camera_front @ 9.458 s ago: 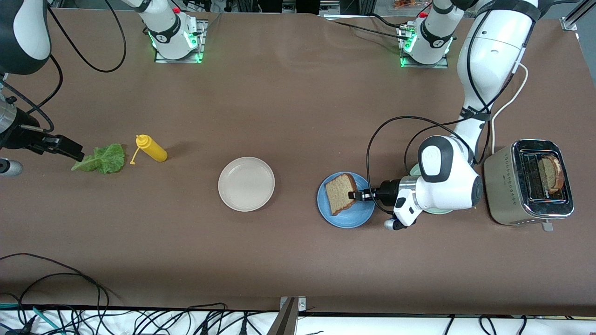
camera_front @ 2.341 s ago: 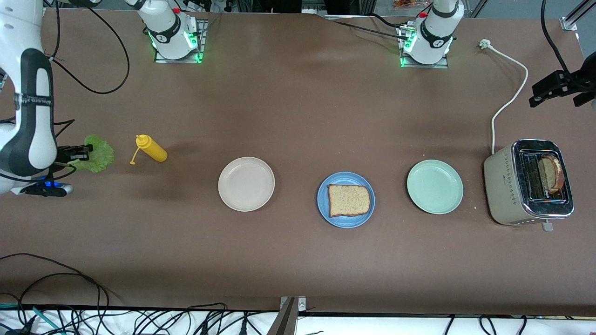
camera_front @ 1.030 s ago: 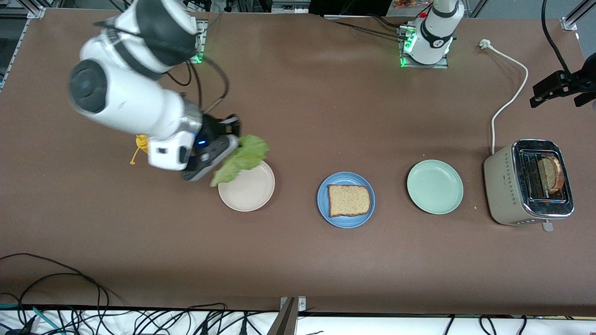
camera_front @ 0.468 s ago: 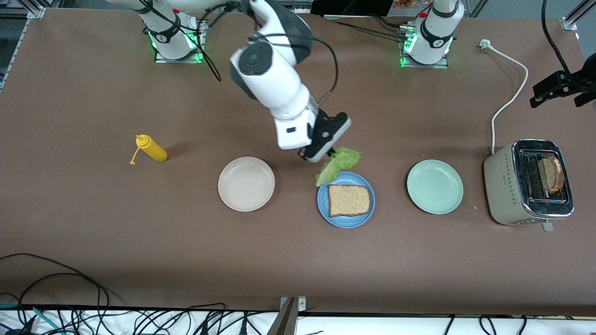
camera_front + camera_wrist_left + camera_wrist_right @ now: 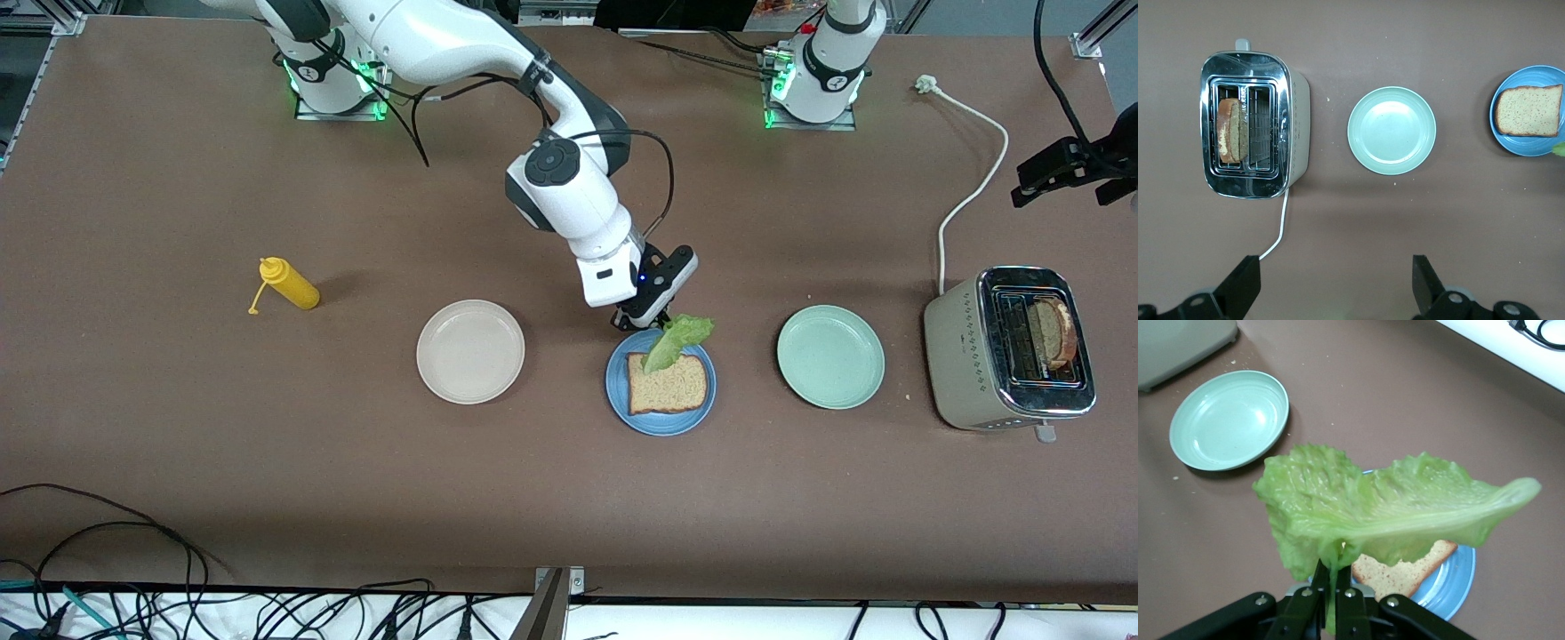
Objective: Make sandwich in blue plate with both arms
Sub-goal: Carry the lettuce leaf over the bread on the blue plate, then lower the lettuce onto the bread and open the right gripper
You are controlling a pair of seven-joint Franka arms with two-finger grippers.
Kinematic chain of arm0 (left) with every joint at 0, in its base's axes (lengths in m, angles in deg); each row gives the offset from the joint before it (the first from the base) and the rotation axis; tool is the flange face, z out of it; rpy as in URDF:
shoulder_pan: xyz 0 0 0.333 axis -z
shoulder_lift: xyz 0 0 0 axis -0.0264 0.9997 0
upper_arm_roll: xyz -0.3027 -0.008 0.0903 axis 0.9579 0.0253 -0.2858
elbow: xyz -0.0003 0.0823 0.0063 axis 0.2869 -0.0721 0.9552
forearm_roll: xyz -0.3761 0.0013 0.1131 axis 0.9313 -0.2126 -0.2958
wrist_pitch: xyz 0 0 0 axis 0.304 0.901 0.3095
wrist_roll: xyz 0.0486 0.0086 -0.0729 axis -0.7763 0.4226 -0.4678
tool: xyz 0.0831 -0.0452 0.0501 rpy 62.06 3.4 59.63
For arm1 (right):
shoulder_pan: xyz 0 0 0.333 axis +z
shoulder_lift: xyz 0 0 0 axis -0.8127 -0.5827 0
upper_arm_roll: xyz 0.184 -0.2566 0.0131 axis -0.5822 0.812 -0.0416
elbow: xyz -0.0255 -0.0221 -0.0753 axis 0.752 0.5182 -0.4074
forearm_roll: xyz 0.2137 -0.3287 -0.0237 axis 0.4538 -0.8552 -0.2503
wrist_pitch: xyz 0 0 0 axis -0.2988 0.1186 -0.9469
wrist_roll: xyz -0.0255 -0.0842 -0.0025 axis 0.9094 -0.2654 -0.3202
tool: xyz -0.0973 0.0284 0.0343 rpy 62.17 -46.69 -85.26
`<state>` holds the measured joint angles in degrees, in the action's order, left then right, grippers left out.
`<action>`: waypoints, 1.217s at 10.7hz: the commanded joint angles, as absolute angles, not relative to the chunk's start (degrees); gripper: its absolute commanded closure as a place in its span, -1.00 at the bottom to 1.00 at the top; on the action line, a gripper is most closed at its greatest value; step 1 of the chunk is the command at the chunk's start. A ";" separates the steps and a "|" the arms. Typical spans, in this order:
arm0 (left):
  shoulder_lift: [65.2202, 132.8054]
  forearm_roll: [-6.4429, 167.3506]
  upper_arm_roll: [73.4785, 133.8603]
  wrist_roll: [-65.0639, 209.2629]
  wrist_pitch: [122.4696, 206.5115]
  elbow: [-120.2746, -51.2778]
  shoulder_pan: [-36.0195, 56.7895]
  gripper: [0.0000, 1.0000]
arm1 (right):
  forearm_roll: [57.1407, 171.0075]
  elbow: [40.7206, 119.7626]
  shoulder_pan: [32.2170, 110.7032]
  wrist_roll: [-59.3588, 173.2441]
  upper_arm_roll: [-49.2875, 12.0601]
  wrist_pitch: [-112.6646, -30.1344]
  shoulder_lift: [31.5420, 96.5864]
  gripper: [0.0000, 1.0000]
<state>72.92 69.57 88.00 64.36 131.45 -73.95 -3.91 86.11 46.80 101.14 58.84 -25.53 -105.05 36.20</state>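
Front view: my right gripper (image 5: 660,322) hangs over the round sky-blue plate (image 5: 660,423), fingers pinching the leafy part of the ruffled green lettuce leaf (image 5: 678,340) above the square brown bread slice (image 5: 669,388) lying on that plate near the bench's middle. I see my left gripper (image 5: 1067,169) waiting above the left arm's end of the bench, fingers spread, over the steel toaster (image 5: 1251,127) and round mint-green plate (image 5: 1391,130).
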 commanded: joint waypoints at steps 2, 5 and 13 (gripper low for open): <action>73.66 67.42 88.33 64.33 130.12 -72.11 -3.94 -1.00 | 83.73 45.20 100.86 58.68 -25.03 -109.23 31.64 1.00; 73.74 67.42 88.33 64.24 130.12 -72.11 -3.94 -1.00 | 82.59 46.17 100.86 58.77 -24.33 -114.32 28.56 1.00; 73.92 67.42 88.33 64.33 130.12 -72.02 -3.94 -1.00 | 83.12 46.08 100.77 58.06 -24.33 -115.39 27.32 0.73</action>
